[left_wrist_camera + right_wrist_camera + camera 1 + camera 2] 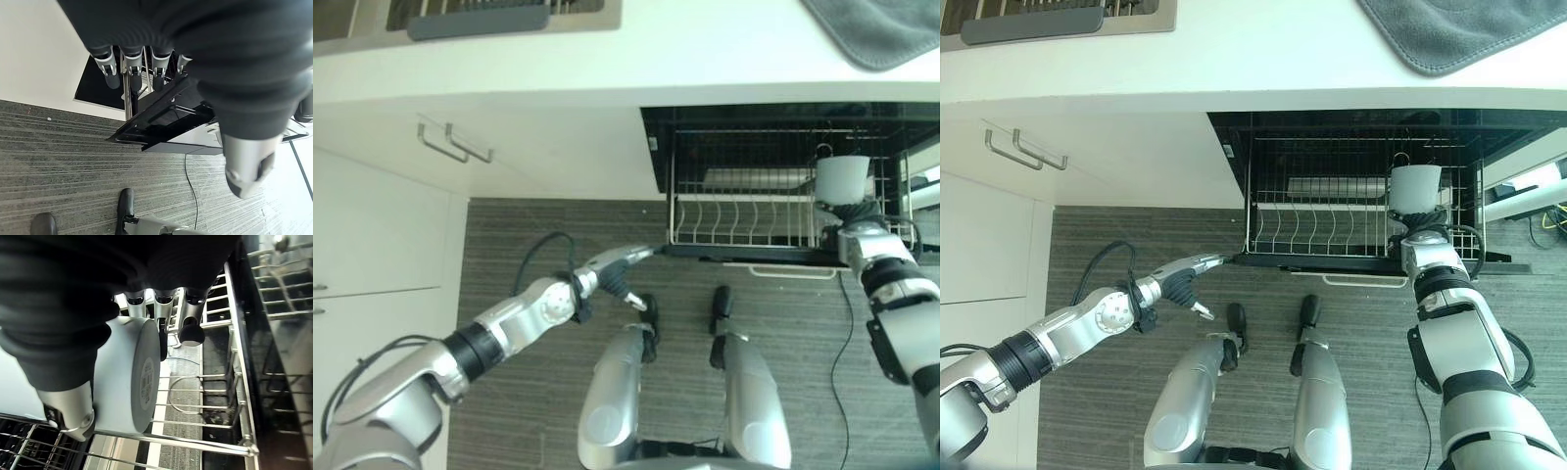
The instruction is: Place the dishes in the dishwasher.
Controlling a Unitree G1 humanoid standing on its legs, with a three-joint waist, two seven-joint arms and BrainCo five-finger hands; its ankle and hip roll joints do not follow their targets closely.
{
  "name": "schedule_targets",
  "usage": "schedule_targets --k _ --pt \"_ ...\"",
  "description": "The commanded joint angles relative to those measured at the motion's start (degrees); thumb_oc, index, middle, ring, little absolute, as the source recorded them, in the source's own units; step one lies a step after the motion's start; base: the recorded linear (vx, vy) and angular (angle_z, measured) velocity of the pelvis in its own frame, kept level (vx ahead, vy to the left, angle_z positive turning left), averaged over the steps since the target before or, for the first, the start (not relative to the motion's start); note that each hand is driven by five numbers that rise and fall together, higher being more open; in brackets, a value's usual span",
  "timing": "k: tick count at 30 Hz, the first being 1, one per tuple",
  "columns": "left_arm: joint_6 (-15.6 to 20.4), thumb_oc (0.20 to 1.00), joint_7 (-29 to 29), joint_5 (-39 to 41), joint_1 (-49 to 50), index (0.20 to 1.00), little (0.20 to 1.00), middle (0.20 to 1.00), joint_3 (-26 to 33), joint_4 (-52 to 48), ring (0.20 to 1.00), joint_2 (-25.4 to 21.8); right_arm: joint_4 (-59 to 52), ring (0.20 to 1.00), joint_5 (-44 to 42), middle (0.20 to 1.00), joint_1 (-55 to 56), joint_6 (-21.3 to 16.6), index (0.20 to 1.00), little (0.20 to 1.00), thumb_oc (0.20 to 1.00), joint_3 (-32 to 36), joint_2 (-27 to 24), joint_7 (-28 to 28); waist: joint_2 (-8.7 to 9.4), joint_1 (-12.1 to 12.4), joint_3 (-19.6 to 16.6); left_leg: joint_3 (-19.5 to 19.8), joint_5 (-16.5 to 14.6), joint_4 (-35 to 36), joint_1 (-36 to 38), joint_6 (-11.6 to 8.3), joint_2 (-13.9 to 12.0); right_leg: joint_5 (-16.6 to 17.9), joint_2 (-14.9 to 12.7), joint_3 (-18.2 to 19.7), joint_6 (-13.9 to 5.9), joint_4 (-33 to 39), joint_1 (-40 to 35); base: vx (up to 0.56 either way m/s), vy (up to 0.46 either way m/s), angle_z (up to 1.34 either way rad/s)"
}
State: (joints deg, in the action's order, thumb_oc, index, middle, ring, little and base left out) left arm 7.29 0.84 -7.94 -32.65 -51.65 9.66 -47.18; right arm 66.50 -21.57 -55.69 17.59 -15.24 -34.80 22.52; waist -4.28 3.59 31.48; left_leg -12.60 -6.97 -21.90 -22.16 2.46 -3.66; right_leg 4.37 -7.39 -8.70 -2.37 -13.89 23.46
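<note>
The right hand (73,382) is wrapped round a pale cup (124,377), thumb on its side wall and fingers (188,325) over the base, holding it over the right end of the pulled-out dishwasher rack (1332,235). The cup looks like glazed ceramic — stiff, smooth, likely slippery and liable to chip against wire, so a grip round the body seems safest. Beneath it run the rack's upright tines (195,396) and front rail, which could catch the rim on the way down. The left hand (622,269) has its fingers straight, tips touching the rack's front left corner. Farther out, a grey towel (886,29) lies on the counter (705,49) above — well clear.
</note>
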Motion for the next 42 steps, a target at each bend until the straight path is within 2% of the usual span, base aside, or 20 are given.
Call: schedule_targets --k 1,6,7,8,11,16,18,22,24,27,29,30,33,35,39,42 --pt "1.1 1.0 -1.0 -2.7 3.3 1.0 1.0 1.0 -2.2 -7.6 1.0 2.4 1.2 0.2 -1.5 0.2 -4.0 -2.6 0.2 0.2 0.2 -0.3 -1.8 2.2 -2.62 0.7 -1.7 2.4 2.1 6.6 0.5 -1.81 -0.8 -11.1 -5.0 -0.5 -4.24 -8.5 -1.0 0.0 0.0 0.0" --pt "0.8 1.0 -2.9 -4.0 4.6 1.0 1.0 1.0 -2.7 -7.7 1.0 3.0 1.4 0.2 -0.8 0.2 -4.9 -3.7 0.2 0.2 0.2 0.0 -2.1 6.4 -3.08 0.6 -1.7 2.3 2.2 7.0 0.6 -1.89 -0.5 -11.3 -5.0 -0.4 -4.16 -8.4 -0.9 0.0 0.002 -0.01" --pt "0.7 1.0 -3.8 -4.1 5.3 1.0 1.0 1.0 -2.8 -7.8 1.0 3.3 1.6 0.297 0.0 0.297 -5.1 -3.8 0.297 0.297 0.297 0.5 -2.7 8.2 -3.29 0.6 -1.7 2.2 2.2 7.0 0.6 -1.86 -0.5 -11.4 -5.0 -0.3 -4.09 -8.6 -0.7 0.0 0.034 0.01" --pt "0.8 1.0 -4.1 -4.2 5.8 1.0 1.0 1.0 -2.7 -8.0 1.0 3.4 1.8 1.0 0.5 1.0 -5.1 -3.2 1.0 1.0 1.0 0.6 -3.2 8.6 -3.42 0.6 -1.7 2.3 2.2 7.1 0.7 -1.85 -0.4 -11.4 -5.0 -0.3 -4.04 -8.6 -0.8 0.0 0.046 0.0" --pt "1.0 1.0 -4.4 -4.8 6.8 1.0 1.0 1.0 -3.2 -8.3 1.0 3.6 2.2 1.0 1.2 1.0 -5.2 -1.8 1.0 1.0 1.0 0.4 -3.8 7.6 -3.54 0.6 -1.7 2.4 2.1 6.9 0.7 -1.84 -0.3 -11.4 -5.1 -0.3 -4.03 -8.9 -0.6 0.0 0.0 0.0" --pt "1.7 1.0 -5.1 -6.0 7.9 1.0 1.0 1.0 -4.1 -7.8 1.0 3.7 3.2 1.0 -1.5 1.0 -5.0 -1.8 1.0 1.0 1.0 0.1 -3.7 5.8 -3.51 0.8 -1.7 2.5 2.0 6.8 0.8 -1.74 -0.3 -11.4 -5.2 -0.5 -4.02 -9.0 -0.7 0.0 0.0 0.0" --pt "1.7 1.0 -5.5 -6.4 8.2 1.0 1.0 1.0 -4.4 -7.5 1.0 3.7 3.5 1.0 -1.6 1.0 -5.3 -3.1 1.0 1.0 1.0 0.1 -3.5 3.9 -3.47 0.9 -1.7 2.5 2.0 6.7 0.8 -1.71 -0.3 -11.4 -5.2 -0.5 -3.98 -9.0 -0.8 0.0 0.0 0.0" --pt "1.9 1.0 -6.1 -6.5 9.2 1.0 1.0 1.0 -4.4 -7.5 1.0 3.7 2.5 1.0 -1.5 1.0 -5.5 -5.4 1.0 1.0 1.0 0.1 -3.4 4.5 -3.39 1.0 -1.7 2.5 1.9 6.6 1.0 -1.7 -0.3 -11.6 -5.3 -0.5 -3.94 -9.1 -1.1 0.0 0.0 0.0" --pt "2.2 1.0 -6.2 -7.3 10.2 1.0 1.0 1.0 -4.5 -7.2 1.0 4.1 0.9 1.0 -5.4 1.0 -5.0 -9.5 1.0 1.0 1.0 0.7 -2.8 3.8 -3.35 0.9 -1.7 2.5 1.9 6.7 1.6 -1.71 -0.3 -11.8 -5.3 -0.5 -3.83 -9.0 -1.7 0.0 0.018 0.0" --pt "2.4 1.0 -6.8 -7.4 11.0 1.0 1.0 1.0 -4.3 -7.2 1.0 4.0 -1.1 1.0 -7.4 1.0 -5.0 -11.1 1.0 1.0 1.0 1.2 -2.2 2.0 -3.31 0.8 -1.7 2.5 1.8 6.7 2.0 -1.85 -0.3 -11.9 -5.3 -0.5 -3.76 -9.0 -2.1 0.01 0.026 0.0" --pt "2.5 1.0 -7.2 -7.0 11.6 1.0 1.0 1.0 -3.8 -6.7 1.0 4.2 -4.7 1.0 -9.9 1.0 -4.0 -12.9 1.0 1.0 1.0 2.2 -1.2 1.4 -3.11 0.4 -1.7 2.3 1.7 6.8 2.8 -1.91 -0.5 -12.1 -5.3 -0.2 -3.69 -9.0 -2.6 0.03 0.074 -0.02" --pt "2.9 1.0 -7.4 -6.5 12.8 1.0 1.0 1.0 -2.4 -6.9 1.0 4.2 -9.6 1.0 -8.0 1.0 -1.3 -15.0 1.0 1.0 1.0 3.7 -0.6 0.6 -2.68 -0.2 -1.7 2.0 1.6 6.8 3.6 -1.87 -0.6 -12.1 -5.2 0.0 -3.7 -8.6 -3.4 0.02 0.068 -0.04" --pt "3.0 1.0 -7.6 -6.3 14.4 1.0 1.0 1.0 -1.2 -7.2 1.0 4.5 -15.3 1.0 -5.8 1.0 2.3 -16.5 1.0 1.0 1.0 5.6 -0.1 0.7 -2.23 -1.0 -1.7 1.7 1.3 6.8 4.5 -1.73 -0.7 -11.9 -5.2 0.3 -3.72 -8.2 -4.1 0.03 0.069 -0.05" --pt "4.4 1.0 -9.0 -9.8 16.8 1.0 1.0 1.0 0.1 -6.9 1.0 5.5 -24.6 1.0 -1.1 1.0 8.3 -20.0 1.0 1.0 1.0 7.8 0.8 3.6 -1.5 -2.3 -1.7 1.0 1.0 6.9 5.9 -1.56 -1.0 -11.5 -5.2 1.0 -3.87 -7.3 -5.2 0.06 0.086 -0.12" --pt "3.8 1.0 -10.1 -8.7 18.7 1.0 1.0 1.0 1.8 -8.3 1.0 5.1 -32.6 1.0 0.9 1.0 13.6 -22.3 1.0 1.0 1.0 10.9 -0.3 7.3 -0.9 -3.1 -1.7 0.8 0.2 6.3 6.5 -1.15 -0.9 -11.2 -5.2 1.4 -4.17 -6.9 -5.9 0.02 0.023 -0.06" --pt "2.8 1.0 -10.0 -8.8 20.4 1.0 1.0 1.0 3.3 -8.8 1.0 4.6 -39.8 1.0 -1.4 1.0 19.4 -22.4 1.0 1.0 1.0 13.4 -0.9 7.0 0.07 -3.8 -1.7 1.0 -0.6 4.9 6.0 -0.76 -1.1 -11.5 -4.9 1.7 -4.26 -7.8 -5.7 0.01 -0.036 0.01"
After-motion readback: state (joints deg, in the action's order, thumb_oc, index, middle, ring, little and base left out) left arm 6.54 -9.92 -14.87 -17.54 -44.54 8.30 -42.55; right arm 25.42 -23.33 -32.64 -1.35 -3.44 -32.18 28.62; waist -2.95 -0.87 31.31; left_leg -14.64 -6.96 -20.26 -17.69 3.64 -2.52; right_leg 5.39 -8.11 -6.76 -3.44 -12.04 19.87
